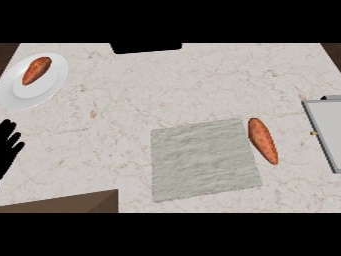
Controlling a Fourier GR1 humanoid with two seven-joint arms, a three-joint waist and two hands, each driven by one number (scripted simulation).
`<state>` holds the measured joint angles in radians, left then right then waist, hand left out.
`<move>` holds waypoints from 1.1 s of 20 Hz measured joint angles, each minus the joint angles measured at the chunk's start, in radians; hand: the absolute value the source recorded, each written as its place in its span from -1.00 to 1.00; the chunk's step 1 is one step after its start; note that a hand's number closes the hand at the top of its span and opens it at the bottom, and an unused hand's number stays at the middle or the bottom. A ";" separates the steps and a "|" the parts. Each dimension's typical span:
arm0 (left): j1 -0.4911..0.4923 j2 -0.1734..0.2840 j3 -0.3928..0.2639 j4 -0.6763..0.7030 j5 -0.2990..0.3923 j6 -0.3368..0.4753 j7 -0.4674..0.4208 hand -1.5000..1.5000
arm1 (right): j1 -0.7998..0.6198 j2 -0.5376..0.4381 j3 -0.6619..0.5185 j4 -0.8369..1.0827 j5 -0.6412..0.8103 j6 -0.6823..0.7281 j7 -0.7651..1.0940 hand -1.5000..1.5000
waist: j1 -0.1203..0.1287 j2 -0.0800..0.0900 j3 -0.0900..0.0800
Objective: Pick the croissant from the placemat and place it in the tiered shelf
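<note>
A pale marble table [165,85] seen from steeply above. Just below and right of centre lies a square grey placemat [202,160]. The croissant [262,140], a long orange-brown piece, lies at about four o'clock from the view's centre, along the placemat's right edge, its upper end over the mat's top right corner and most of its length on the bare table just beside the mat. At three o'clock, against the right edge of the view, is the grey tiered shelf [335,132], near the croissant but apart from it, so the carry looks short. At ten o'clock, well apart from all this, a white plate [18,95] holds a second, similar orange-brown pastry [36,70]; it seems to be a decoy and not the item to pick. At eight o'clock, by the left edge, the left hand [2,142] rests with its fingers straight and spread, holding nothing. The right hand does not show, so nothing has yet taken hold of the croissant. A brown wooden corner [69,202] shows at seven o'clock.
</note>
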<state>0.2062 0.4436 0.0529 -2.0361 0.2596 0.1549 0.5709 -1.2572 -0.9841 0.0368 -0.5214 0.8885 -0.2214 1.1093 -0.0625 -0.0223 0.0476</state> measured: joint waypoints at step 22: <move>-0.022 0.019 -0.021 0.022 0.005 0.006 -0.023 0.00 | 0.115 -0.049 -0.087 -0.014 -0.017 -0.014 -0.074 -1.00 | 0.013 -0.001 -0.001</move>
<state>0.1838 0.4621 0.0319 -2.0136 0.2650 0.1611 0.5477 -1.1423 -1.0329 -0.0501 -0.5358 0.8711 -0.2349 1.0357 -0.0491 -0.0234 0.0462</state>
